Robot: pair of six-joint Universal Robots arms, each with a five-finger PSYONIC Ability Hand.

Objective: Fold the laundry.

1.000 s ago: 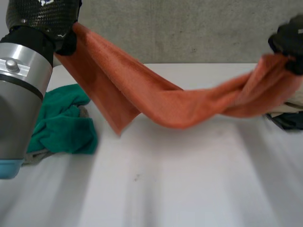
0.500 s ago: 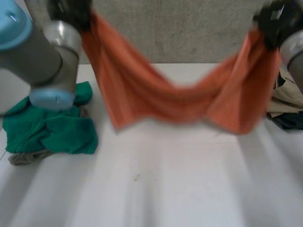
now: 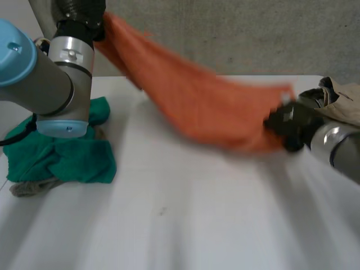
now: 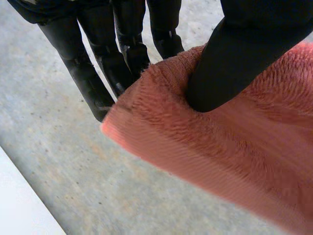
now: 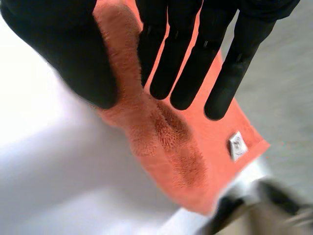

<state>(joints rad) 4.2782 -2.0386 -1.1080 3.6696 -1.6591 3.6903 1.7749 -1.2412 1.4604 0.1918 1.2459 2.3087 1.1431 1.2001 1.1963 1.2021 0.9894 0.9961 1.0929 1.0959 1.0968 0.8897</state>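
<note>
An orange towel stretches in the air above the white table, from high at the far left down to the right. My left hand holds its upper end; in the left wrist view the thumb presses the towel against the fingers. My right hand is low over the table at the right, on the towel's other end. In the right wrist view the towel runs between the thumb and the straight fingers, near a corner with a white label.
A crumpled green cloth lies at the table's left, partly under my left arm. Beige and dark clothes are piled at the right edge behind my right hand. A grey wall stands behind the table.
My right hand has come down from high at the right to just above the table, pulling the towel's end down with it. The left hand stays high, and the towel now slopes instead of sagging.
</note>
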